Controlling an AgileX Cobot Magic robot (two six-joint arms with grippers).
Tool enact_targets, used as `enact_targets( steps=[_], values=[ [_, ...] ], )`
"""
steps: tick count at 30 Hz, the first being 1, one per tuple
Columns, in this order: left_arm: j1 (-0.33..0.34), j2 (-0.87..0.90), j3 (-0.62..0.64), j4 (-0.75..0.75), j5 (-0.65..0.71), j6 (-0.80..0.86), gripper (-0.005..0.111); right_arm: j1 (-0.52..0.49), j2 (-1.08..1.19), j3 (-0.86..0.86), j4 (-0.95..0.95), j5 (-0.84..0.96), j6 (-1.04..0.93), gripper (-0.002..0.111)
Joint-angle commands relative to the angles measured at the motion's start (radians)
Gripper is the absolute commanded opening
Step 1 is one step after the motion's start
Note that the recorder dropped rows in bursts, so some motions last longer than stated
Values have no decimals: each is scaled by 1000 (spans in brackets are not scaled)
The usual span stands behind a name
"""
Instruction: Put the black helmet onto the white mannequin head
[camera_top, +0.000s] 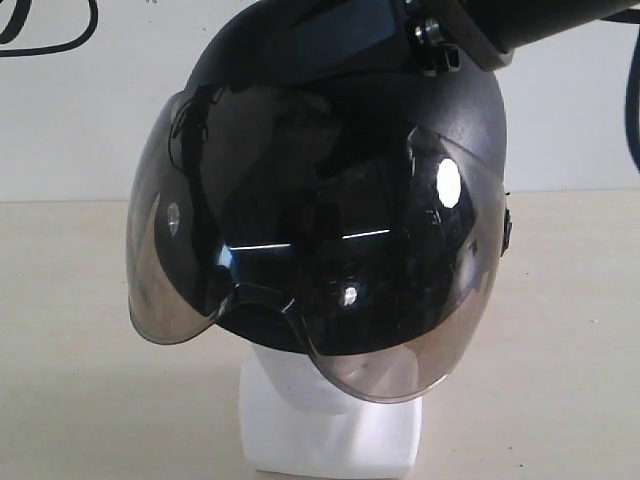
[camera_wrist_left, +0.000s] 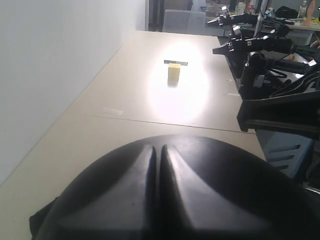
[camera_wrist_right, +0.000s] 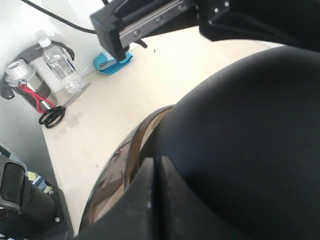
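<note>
The black helmet (camera_top: 330, 200) sits over the white mannequin head (camera_top: 330, 425), whose chin, neck and squarish base show below the smoky visor (camera_top: 190, 300). The visor hangs tilted, lower on the right. My left gripper (camera_wrist_left: 159, 150) is shut with nothing between its fingers, which lie against the helmet's dome (camera_wrist_left: 235, 190). My right gripper (camera_wrist_right: 156, 162) is also shut and empty, its tips by the helmet shell (camera_wrist_right: 250, 140) just above the visor's edge (camera_wrist_right: 117, 172). An arm (camera_top: 480, 30) reaches over the helmet's top right.
A yellow block (camera_wrist_left: 174, 74) stands farther along the pale table (camera_wrist_left: 100, 125). Other robot arms (camera_wrist_left: 250, 45) crowd that side. Water bottles (camera_wrist_right: 60, 65), scissors (camera_wrist_right: 55, 112) and a blue roll (camera_wrist_right: 112, 62) lie near the wall.
</note>
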Motion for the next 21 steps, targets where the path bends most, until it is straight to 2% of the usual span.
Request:
enact_targets(
  steps=[1,9,21],
  values=[
    [2,3,57,-10,-5,18,4,-2,4,1,-50,7,13,0],
    [2,3,101,-10,-5,30,4,-2,4,1,-61,13,29,0],
    [-1,3,102,-10,-5,41,4,-2,4,1,-105,137,91,0]
  ],
)
